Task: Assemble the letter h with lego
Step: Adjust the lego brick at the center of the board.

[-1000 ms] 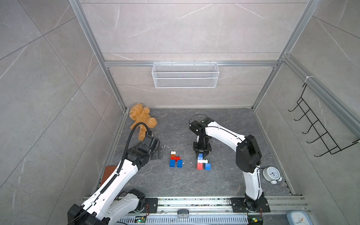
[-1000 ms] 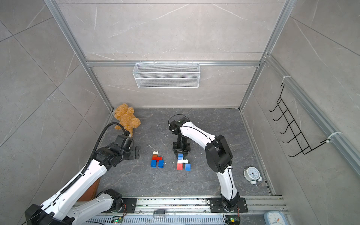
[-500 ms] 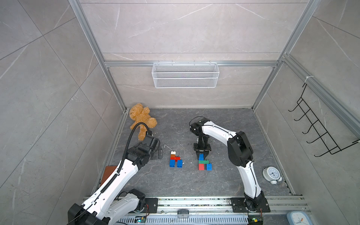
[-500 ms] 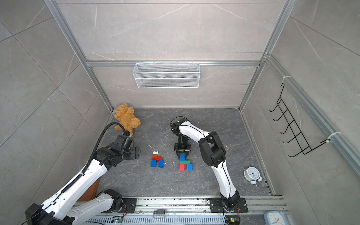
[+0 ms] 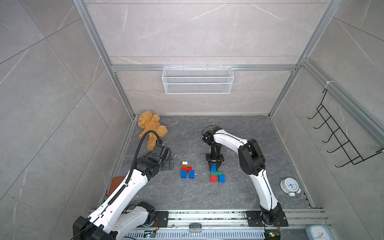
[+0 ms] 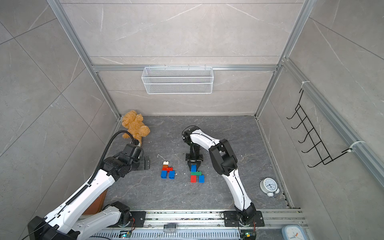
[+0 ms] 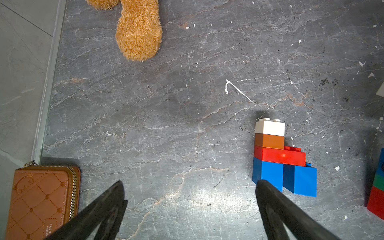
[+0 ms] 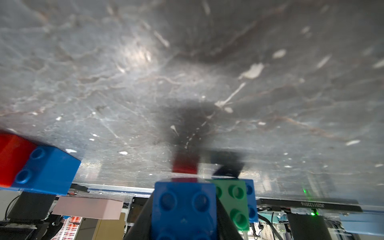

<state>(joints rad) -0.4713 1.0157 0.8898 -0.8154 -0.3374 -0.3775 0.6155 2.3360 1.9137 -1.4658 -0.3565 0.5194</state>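
Wrist views: right gripper [image 8: 184, 222] pinches the blue brick [image 8: 184, 204], left gripper [image 7: 190, 184] gapes empty; a crooked push could skew the green brick [image 8: 231, 194].

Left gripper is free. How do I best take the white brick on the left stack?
Likely from above, left gripper across the two side faces of the white brick: it lies flat, studs on its far end, brown brick joined to its near end.

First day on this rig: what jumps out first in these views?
In the middle, the right gripper is shut on the blue brick at the right lego cluster's far end; the open left gripper hovers beside the left lego cluster. A teddy bear lies in the far left corner.
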